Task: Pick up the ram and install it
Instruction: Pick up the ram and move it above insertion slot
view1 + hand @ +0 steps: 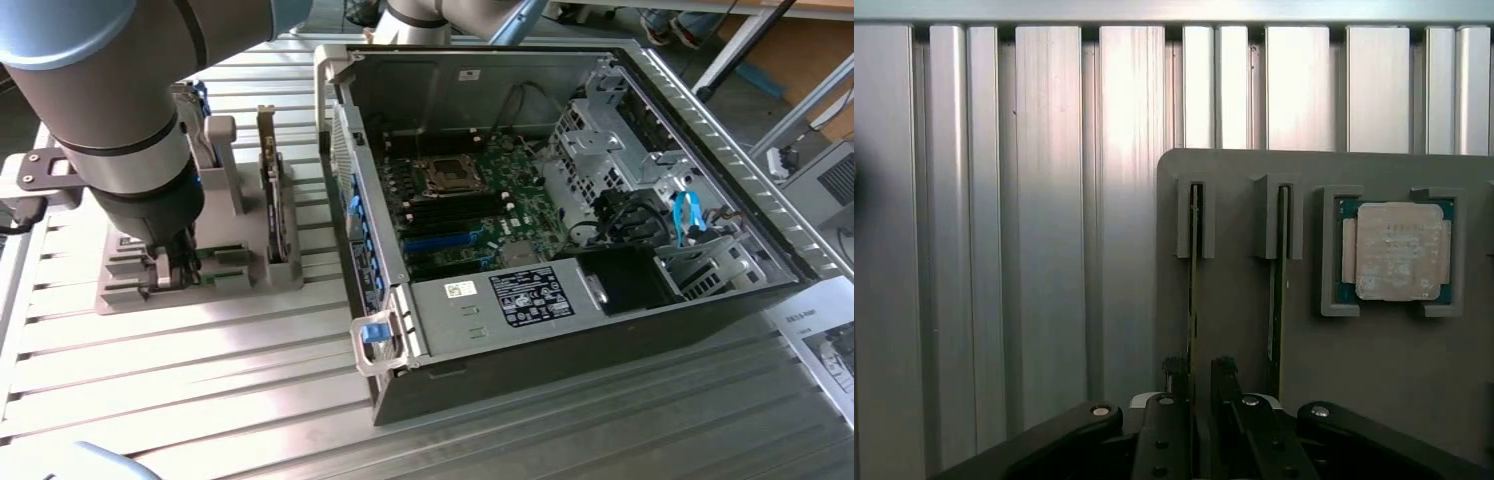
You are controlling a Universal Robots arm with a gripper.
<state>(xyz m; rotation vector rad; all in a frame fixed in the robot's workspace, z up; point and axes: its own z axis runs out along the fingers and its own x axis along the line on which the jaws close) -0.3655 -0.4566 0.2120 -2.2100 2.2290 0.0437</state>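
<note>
Ram upright in holder, between parted jaws

The table is ribbed, brushed metal — softly shiny. The holder looks matt grey, probably plastic; the processor wears a dull silver metal lid.

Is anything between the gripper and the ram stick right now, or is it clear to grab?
Nothing visible stands between them. The open gripper straddles the ram, which stands on edge in the gray holder. The second stick stands apart in its own slot, outside the gripper.
</note>
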